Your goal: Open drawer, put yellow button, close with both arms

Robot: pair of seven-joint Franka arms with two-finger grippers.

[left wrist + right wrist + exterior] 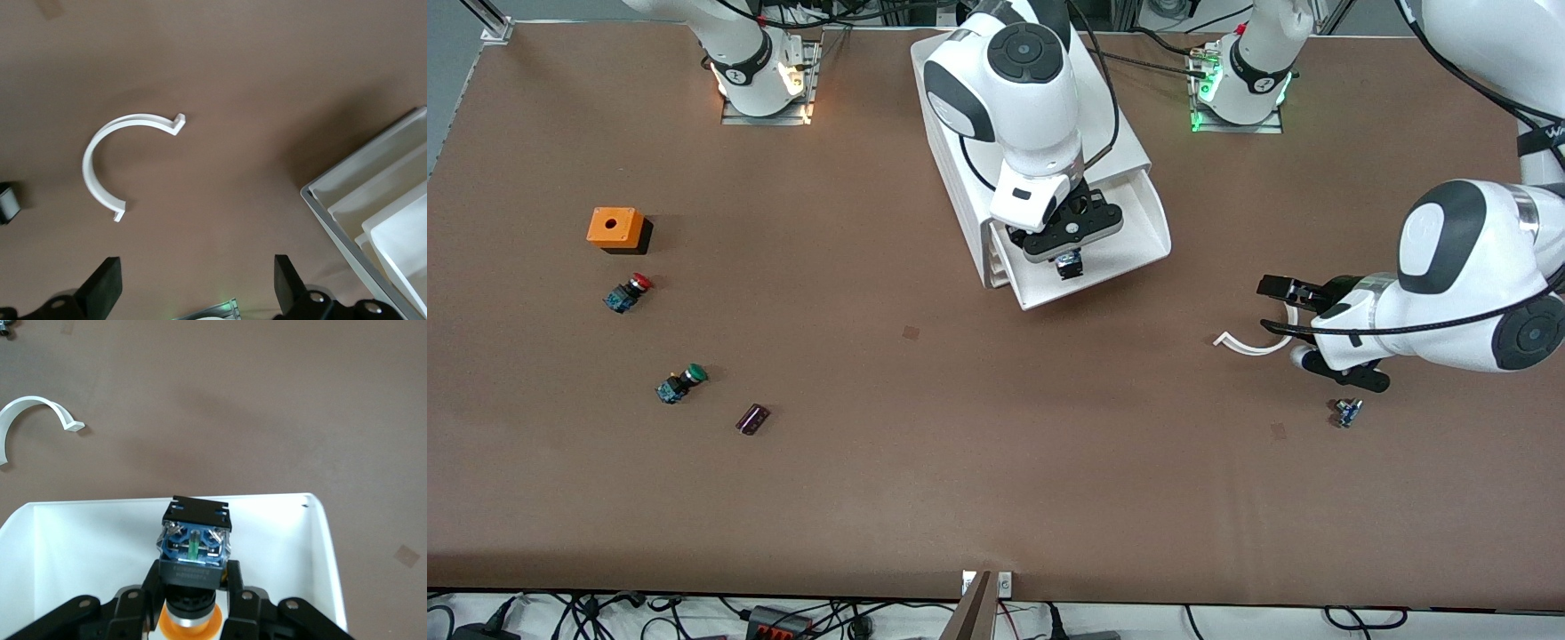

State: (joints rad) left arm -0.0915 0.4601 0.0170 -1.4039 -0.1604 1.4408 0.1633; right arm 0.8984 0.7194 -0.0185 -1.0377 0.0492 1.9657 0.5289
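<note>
The white cabinet point(969, 169) stands mid-table with its top drawer point(1138, 258) pulled open toward the front camera. My right gripper point(1069, 253) is over the open drawer and shut on the yellow button point(1069, 265). In the right wrist view the fingers point(150, 583) clamp the button's black collar, its orange cap toward the cabinet and its blue-black body point(195, 543) pointing at the drawer's front. My left gripper point(1285, 324) is open and empty over the table toward the left arm's end; its fingers point(103, 287) stand wide apart.
A white curved clip point(1249, 345) lies under the left gripper, also in the left wrist view point(100, 160). A small blue-black part point(1348, 412) lies nearer the camera. An orange box point(615, 228), red button point(629, 292), green button point(681, 383) and dark piece point(752, 419) lie toward the right arm's end.
</note>
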